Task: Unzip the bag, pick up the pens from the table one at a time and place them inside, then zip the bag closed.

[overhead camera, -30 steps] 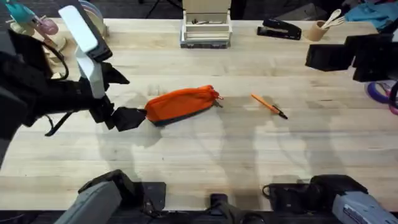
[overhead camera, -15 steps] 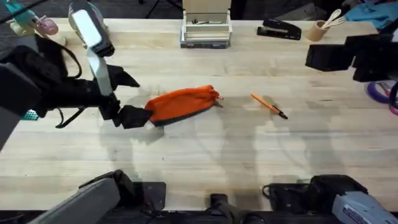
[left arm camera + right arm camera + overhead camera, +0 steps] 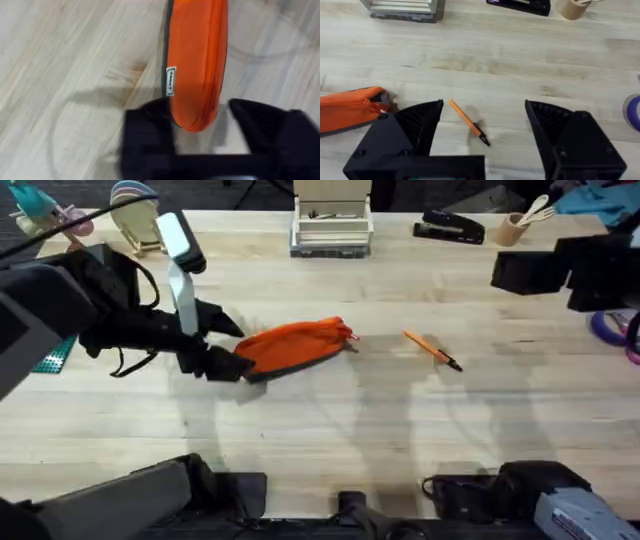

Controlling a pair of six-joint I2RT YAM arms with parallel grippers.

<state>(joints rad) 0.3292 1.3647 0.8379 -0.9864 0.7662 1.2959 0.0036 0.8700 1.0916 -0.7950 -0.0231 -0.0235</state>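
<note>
Shifted L fingers [image 3: 200, 135] further onto bag [image 3: 293, 346] end since earlier; now open, straddling its tip, nothing clamped. Bag mid-bench [image 3: 330, 430], zipped; pen [image 3: 432, 349] just beside. R fingers [image 3: 482, 125] open, empty. Next: close squarely on fabric, pin end for unzip.

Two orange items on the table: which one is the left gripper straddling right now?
The bag, the fat orange fabric pouch. The left gripper has its open fingers either side of its end. The thin orange pen lies apart, toward the right arm's side.
</note>
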